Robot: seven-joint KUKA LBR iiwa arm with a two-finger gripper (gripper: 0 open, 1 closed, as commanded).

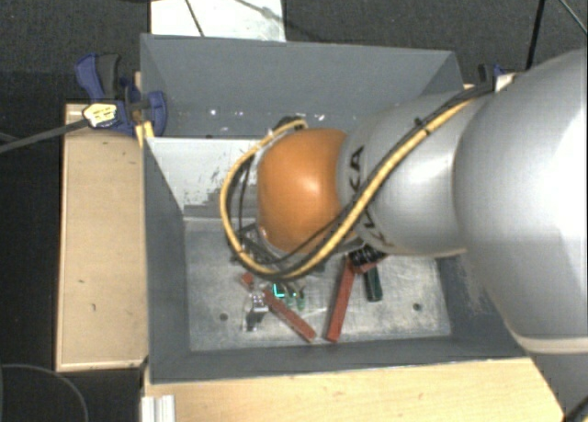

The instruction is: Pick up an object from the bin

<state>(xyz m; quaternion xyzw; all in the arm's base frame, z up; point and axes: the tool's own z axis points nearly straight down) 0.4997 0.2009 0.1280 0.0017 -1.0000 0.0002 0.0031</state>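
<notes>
Arm [478, 181] enters from 3 o'clock, its broad silver links crossing the right half of the bin [170, 255] and angled down toward the floor. The wrist's orange cover [299, 186] points toward 9 o'clock, and yellow and black cables [241, 181] loop round it. The gripper [262, 291] hangs below the cover, low over the floor at about 9 o'clock of the floor's centre. Most of it is hidden by cover and cables, and I cannot tell whether it is open or shut, or whether it holds anything. Count of loose things in sight: two red-brown strips, one dark cylinder, one small silvery piece, one green-glinting bit. The slanted strip [296, 323] lies at 7 o'clock, its upper end running under the gripper. The steeper strip [337, 305] stands near 5 o'clock, top end hidden beneath the arm. The dark cylinder [372, 284] lies at 3 o'clock, just beside the steeper strip and partly under the arm. The silvery piece [253, 315] and the green-glinting bit [278, 294] sit directly under the gripper; their kind is not readable.
</notes>
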